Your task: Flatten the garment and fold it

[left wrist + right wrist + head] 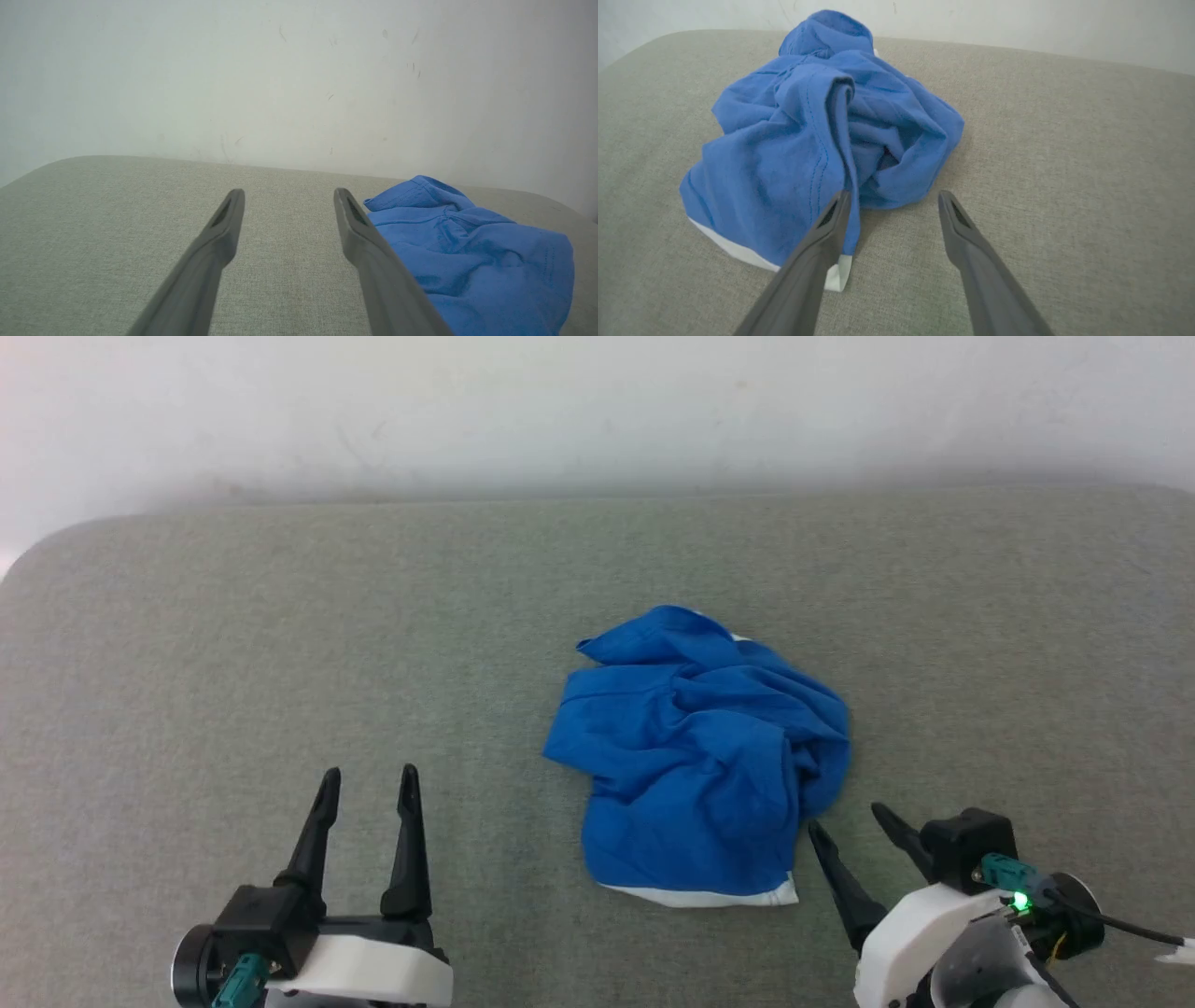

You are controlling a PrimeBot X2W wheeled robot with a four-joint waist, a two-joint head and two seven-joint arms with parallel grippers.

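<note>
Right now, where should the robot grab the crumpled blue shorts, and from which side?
Probably the right corner of the white hem band, at the near edge of the blue shorts, coming from the robot's side with the open right end effector beside it. That edge lies flat and exposed; the rest is bunched.

The garment (695, 756) lies crumpled; its folds hide most of the cloth. In the left wrist view a finger (373, 261) of the left gripper (289, 192) covers one side of it, and the bottom edge cuts it off. A finger (817, 252) of the right gripper (895, 193) hides part of the white hem band (839, 276).
</note>
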